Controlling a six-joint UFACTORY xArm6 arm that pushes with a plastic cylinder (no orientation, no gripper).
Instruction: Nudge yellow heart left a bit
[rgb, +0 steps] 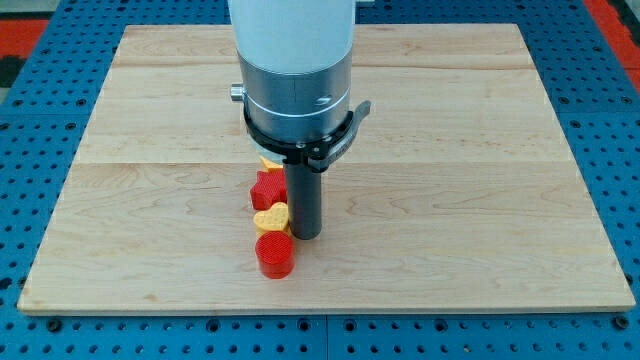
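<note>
Yellow heart (271, 217), red cylinder (274, 254), red block (266, 188) of unclear shape, pale wooden board (480, 200), blue perforated base (40, 110).

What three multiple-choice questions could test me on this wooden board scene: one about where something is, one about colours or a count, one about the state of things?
1. Where does my tip stand relative to the yellow heart?
A. At the heart's right side in the view
B. Far off at the view's left edge
C. Above the board's top edge

2. How many red blocks show?
A. None
B. Two
C. Five

3. How do the blocks lie?
A. Scattered to the four corners
B. Stacked on top of each other
C. Bunched in a short column

Answers: 1 A, the rod's end sits right beside the heart. 2 B, a red star-like block above the heart and a red cylinder below it. 3 C, they cluster together, with another yellow block partly hidden at the top.
</note>
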